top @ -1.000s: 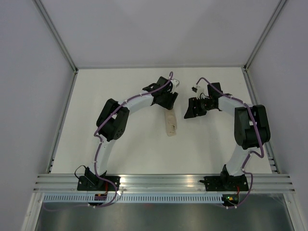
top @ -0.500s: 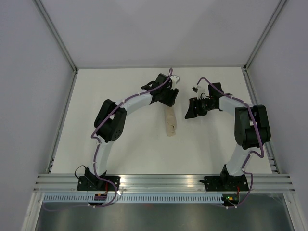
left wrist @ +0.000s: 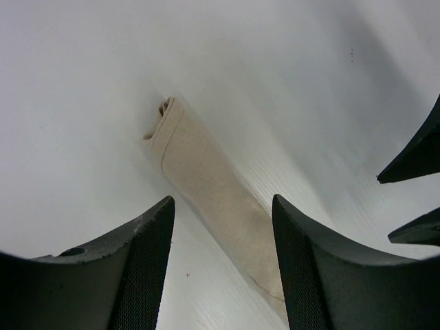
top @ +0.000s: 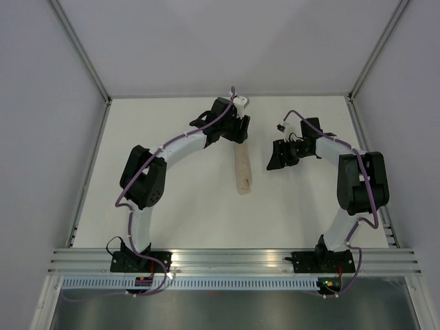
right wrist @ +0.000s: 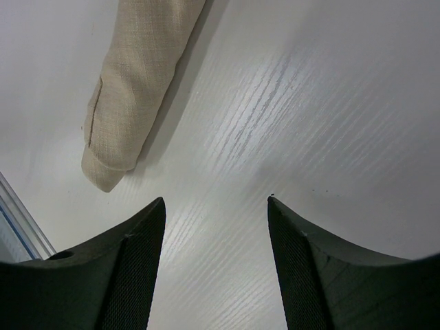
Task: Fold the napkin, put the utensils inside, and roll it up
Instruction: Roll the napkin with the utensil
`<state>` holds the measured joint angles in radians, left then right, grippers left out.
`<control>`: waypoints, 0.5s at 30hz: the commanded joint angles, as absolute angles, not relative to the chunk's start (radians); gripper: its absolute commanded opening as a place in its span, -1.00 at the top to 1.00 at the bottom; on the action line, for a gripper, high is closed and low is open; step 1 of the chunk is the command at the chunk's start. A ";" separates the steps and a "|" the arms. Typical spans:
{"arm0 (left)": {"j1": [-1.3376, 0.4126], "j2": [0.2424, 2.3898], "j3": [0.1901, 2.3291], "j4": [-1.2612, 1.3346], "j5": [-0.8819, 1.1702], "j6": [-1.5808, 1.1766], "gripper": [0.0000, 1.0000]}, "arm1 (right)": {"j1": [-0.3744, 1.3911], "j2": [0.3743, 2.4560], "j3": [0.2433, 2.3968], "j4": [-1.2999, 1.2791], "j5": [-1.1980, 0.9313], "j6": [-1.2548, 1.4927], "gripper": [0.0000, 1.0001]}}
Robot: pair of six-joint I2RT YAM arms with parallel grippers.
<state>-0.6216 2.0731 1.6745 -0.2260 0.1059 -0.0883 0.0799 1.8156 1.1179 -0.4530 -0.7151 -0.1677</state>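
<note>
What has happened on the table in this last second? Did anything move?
The left gripper drew back from the rolled napkin toward the far edge of the table, uncovering more of the roll; its jaws stand open and empty, and that arm's elbow swung outward. The napkin lies where it was, still rolled. The right gripper barely shifted, open beside it.

Cannot see inside the rolled napkin (left wrist: pixel 206 175). Loses one end behind the left pincer (left wrist: pixel 221 203) and the lower edge; the other past the right wrist view's top edge.
</note>
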 commanded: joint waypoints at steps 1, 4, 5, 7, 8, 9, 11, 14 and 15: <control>-0.604 1.933 1.622 -0.157 0.121 -0.156 -0.28 | 0.066 1.753 1.152 -0.468 -0.756 -0.199 -0.34; -0.600 1.833 1.550 -0.149 0.113 -0.189 -0.28 | 0.057 1.723 1.157 -0.474 -0.772 -0.203 -0.35; -0.598 1.809 1.510 -0.150 0.114 -0.196 -0.28 | 0.051 1.712 1.158 -0.474 -0.775 -0.202 -0.35; -0.598 1.717 1.464 -0.152 0.109 -0.215 -0.29 | 0.045 1.663 1.147 -0.463 -0.770 -0.198 -0.36; -0.597 1.682 1.412 -0.152 0.109 -0.221 -0.28 | 0.035 1.642 1.143 -0.448 -0.756 -0.198 -0.37; -0.597 1.619 1.384 -0.153 0.110 -0.222 -0.29 | 0.032 1.620 1.134 -0.443 -0.746 -0.192 -0.37; -0.598 1.548 1.298 -0.150 0.115 -0.232 -0.29 | 0.018 1.545 1.127 -0.433 -0.700 -0.187 -0.37; -0.598 1.421 1.188 -0.150 0.121 -0.235 -0.29 | 0.008 1.433 1.117 -0.430 -0.635 -0.176 -0.38; -0.598 1.383 1.160 -0.152 0.121 -0.235 -0.29 | 0.006 1.405 1.112 -0.430 -0.618 -0.172 -0.39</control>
